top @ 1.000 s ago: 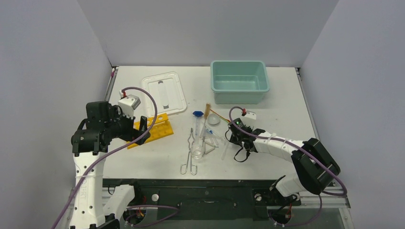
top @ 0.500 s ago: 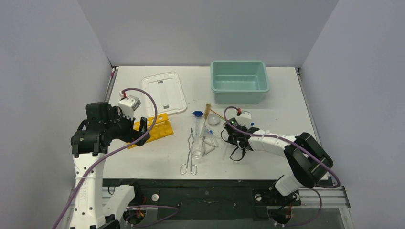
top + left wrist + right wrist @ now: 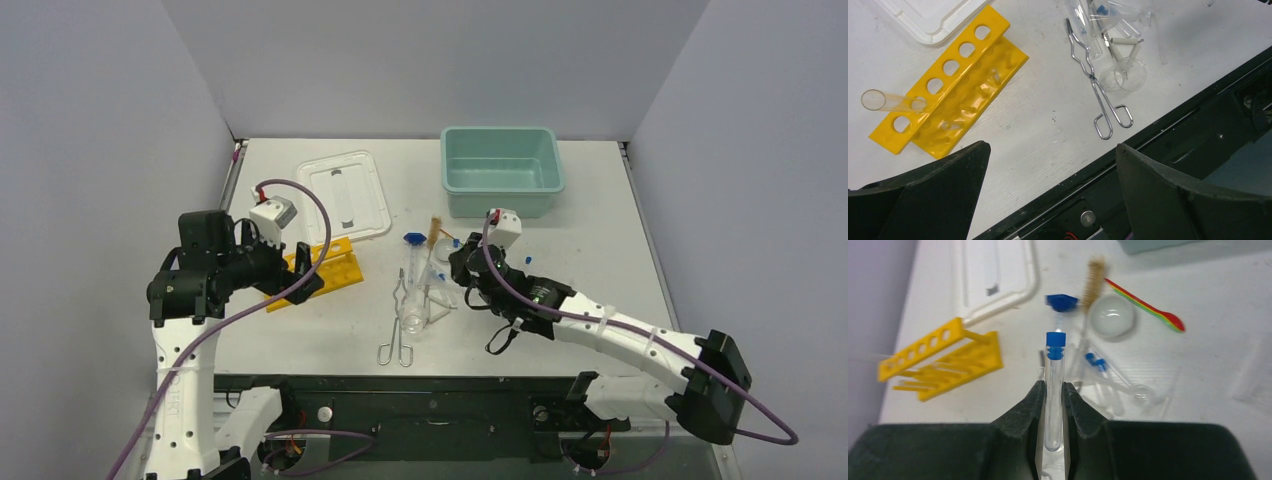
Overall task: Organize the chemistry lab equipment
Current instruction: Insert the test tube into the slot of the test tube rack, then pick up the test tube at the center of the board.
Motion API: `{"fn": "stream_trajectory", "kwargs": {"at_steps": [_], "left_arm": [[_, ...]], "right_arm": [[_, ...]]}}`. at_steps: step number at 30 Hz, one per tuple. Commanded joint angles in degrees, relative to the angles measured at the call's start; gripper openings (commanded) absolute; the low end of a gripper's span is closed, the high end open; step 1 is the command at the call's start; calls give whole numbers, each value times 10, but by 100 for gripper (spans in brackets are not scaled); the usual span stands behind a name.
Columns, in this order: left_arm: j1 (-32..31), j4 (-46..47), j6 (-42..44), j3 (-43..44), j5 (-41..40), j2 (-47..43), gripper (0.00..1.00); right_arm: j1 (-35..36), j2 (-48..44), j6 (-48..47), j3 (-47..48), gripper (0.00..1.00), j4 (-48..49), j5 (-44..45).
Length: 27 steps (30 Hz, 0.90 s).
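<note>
Blue-capped vial (image 3: 1055, 365) is pinched lengthwise in the right gripper (image 3: 1053, 390), over the counter (image 3: 600, 230), presumably bound for the yellow rack (image 3: 948, 90), above which the left gripper (image 3: 1050, 147) hangs wide open.

- We find the tub (image 3: 502, 170) at the back right of the table (image 3: 600, 240), with the lid (image 3: 345, 195) to its left.
- In front of the lid stands the holed rack (image 3: 318, 268), with a tube (image 3: 890, 101) slanting through one hole.
- Right of the rack we see the tongs (image 3: 398, 320), the beaker (image 3: 413, 320) just beside them.
- Behind those, the brush (image 3: 1092, 282) lies just left of the round dish (image 3: 1112, 315).
- We see a capped vial (image 3: 1055, 365) between the right gripper's (image 3: 1053, 387) fingers.
</note>
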Motion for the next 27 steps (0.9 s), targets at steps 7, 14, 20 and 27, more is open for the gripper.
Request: {"fn": "stream_trajectory", "kwargs": {"at_steps": [7, 14, 20, 27], "left_arm": [[-3, 89, -93, 0, 153, -15, 97], [-5, 172, -190, -58, 227, -48, 97], [-5, 174, -191, -83, 249, -71, 100], [-6, 185, -205, -94, 280, -66, 79]], "right_arm": [[204, -3, -59, 67, 0, 261, 114], [261, 95, -72, 149, 0, 348, 123], [267, 131, -62, 178, 0, 379, 122], [267, 151, -33, 192, 0, 394, 111]]}}
